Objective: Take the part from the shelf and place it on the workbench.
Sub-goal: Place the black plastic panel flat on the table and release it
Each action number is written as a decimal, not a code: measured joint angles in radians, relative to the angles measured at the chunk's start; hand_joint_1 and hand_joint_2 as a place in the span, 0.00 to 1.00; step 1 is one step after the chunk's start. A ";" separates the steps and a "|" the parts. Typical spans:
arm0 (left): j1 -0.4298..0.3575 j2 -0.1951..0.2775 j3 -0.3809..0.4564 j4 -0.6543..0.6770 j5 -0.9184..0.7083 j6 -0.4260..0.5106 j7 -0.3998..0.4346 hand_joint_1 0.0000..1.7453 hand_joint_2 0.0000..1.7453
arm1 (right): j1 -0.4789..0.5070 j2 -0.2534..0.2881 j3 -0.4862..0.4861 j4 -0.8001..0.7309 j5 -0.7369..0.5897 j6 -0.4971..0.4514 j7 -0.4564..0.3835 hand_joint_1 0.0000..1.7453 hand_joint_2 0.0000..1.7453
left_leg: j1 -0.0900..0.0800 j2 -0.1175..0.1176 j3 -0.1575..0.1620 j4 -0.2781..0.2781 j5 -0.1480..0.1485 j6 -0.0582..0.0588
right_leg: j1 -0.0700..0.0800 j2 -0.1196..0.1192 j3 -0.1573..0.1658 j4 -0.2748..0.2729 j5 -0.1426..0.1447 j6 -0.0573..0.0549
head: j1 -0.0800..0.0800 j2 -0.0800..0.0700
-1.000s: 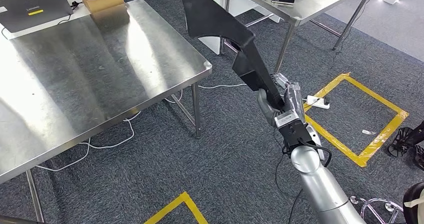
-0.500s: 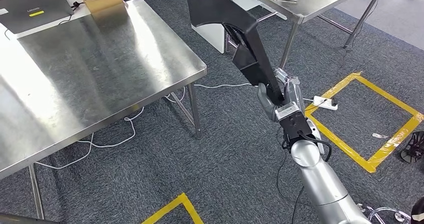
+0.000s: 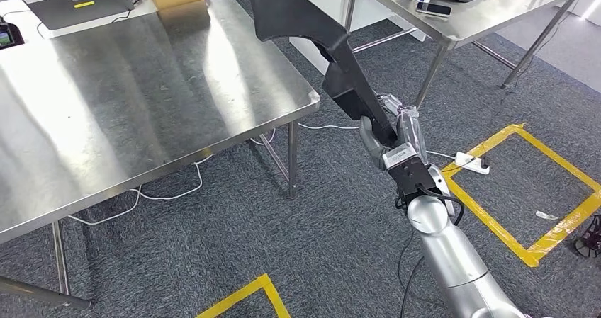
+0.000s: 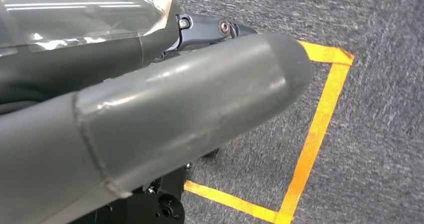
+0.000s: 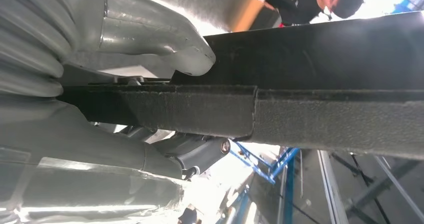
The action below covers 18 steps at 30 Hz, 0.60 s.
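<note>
My right robot hand (image 3: 394,135) is clamped round the narrow lower end of the long black moulded plastic part (image 3: 312,38), which rises up and away from my fingers, its broad end held up beyond the right edge of the shiny stainless-steel worktop (image 3: 127,98). Since a second ago my whole view has shifted: the worktop corner now lies closer to my robot hand, so I judge I am carrying the part in and set-down is near. My left robot hand (image 4: 150,114) hangs over yellow floor tape (image 4: 315,134); it is empty, but I cannot tell whether it is open or closed.
</note>
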 joint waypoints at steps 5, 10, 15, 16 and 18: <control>0.001 -0.004 0.000 0.000 -0.004 -0.003 0.000 0.00 0.00 | 0.009 0.000 0.000 0.004 0.002 -0.006 0.003 1.00 1.00 | -0.004 -0.037 0.000 0.009 -0.007 -0.009 | -0.002 0.014 0.070 -0.164 0.088 0.033 | 0.000 0.000; 0.004 -0.004 0.000 0.000 -0.011 -0.005 0.000 0.00 0.00 | 0.020 0.000 -0.004 -0.005 0.008 -0.013 0.007 1.00 1.00 | -0.005 -0.046 -0.008 0.022 -0.019 -0.030 | -0.004 0.014 0.110 -0.250 0.116 0.008 | 0.000 0.000; 0.005 -0.003 0.000 0.000 -0.014 -0.007 -0.002 0.00 0.00 | 0.033 0.000 -0.004 -0.014 0.013 -0.016 0.009 1.00 1.00 | 0.010 -0.001 -0.122 0.252 -0.135 -0.063 | -0.014 -0.004 0.121 -0.256 0.112 -0.018 | -0.002 0.000; 0.005 -0.003 0.000 0.000 -0.015 -0.007 -0.002 0.00 0.00 | 0.038 -0.001 -0.004 -0.014 0.013 -0.016 0.009 1.00 1.00 | 0.015 0.001 -0.148 0.294 -0.144 -0.067 | -0.014 -0.008 0.121 -0.256 0.111 -0.019 | -0.002 0.000; 0.006 -0.002 0.000 0.000 -0.015 -0.007 -0.002 0.00 0.00 | 0.048 0.000 -0.004 -0.016 0.015 -0.017 0.009 1.00 1.00 | 0.022 0.008 -0.144 0.267 -0.105 -0.072 | -0.016 -0.016 0.123 -0.256 0.109 -0.017 | -0.002 0.000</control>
